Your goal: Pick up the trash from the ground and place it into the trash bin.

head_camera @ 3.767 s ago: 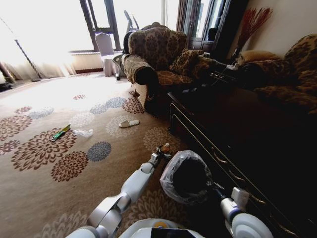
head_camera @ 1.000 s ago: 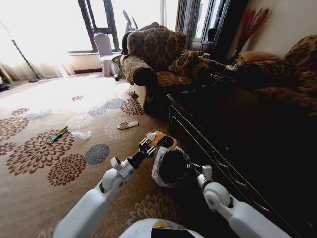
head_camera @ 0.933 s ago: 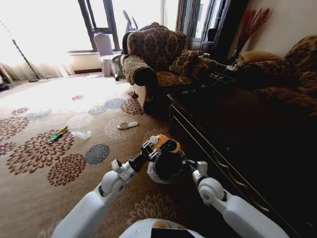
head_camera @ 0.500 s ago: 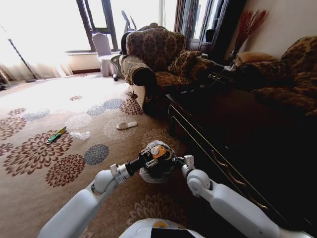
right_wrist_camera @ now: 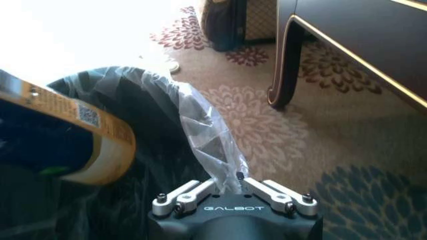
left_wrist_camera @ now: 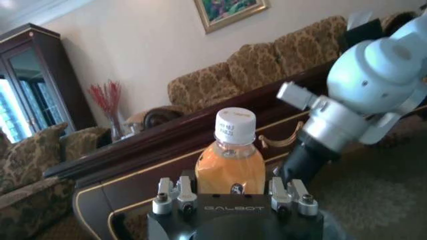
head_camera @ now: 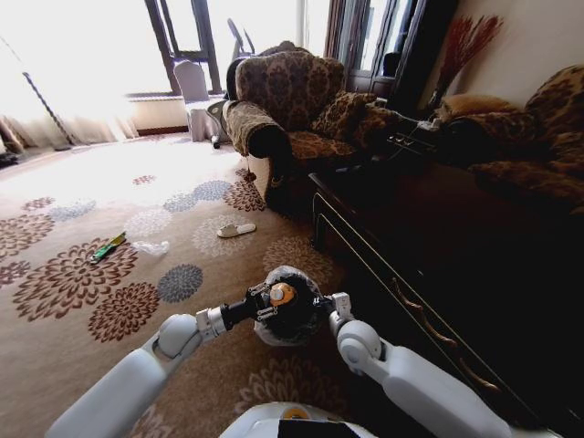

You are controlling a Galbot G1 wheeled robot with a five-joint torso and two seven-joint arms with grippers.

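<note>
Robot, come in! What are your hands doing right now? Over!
Left gripper opening around orange bottle, over trash bin. Right gripper shut on bin liner. Green wrapper lies on carpet. Nothing blocking.

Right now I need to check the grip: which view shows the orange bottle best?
The left wrist view: the orange bottle stands upright between the left gripper fingers. The head view shows it small over the trash bin; the right wrist view shows its labelled side.

- Your right gripper [right_wrist_camera: 227, 189] pinches the trash bin's [right_wrist_camera: 100, 150] clear liner at its rim — fingers closed on the film.
- An orange bottle [right_wrist_camera: 67, 145] sits tilted over the bin's opening.
- A dark cabinet leg [right_wrist_camera: 283, 65] stands on the flowered carpet [right_wrist_camera: 333, 140].
</note>
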